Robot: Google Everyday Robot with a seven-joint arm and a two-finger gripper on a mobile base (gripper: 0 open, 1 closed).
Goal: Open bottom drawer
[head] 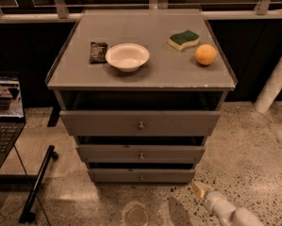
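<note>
Probably stiff and light-sliding, the bottom drawer (114, 175) offers only its small, slick metal knob (141, 177); the pincer (201, 190) hangs low right, clenched or released I cannot tell.

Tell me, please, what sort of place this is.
Probably a robotics test area, not a home: a speckled hard floor, a laptop on a stand, and a grey drawer cabinet staged with bowl, sponge and orange. The gripper sits low, right of the bottom drawer.
</note>
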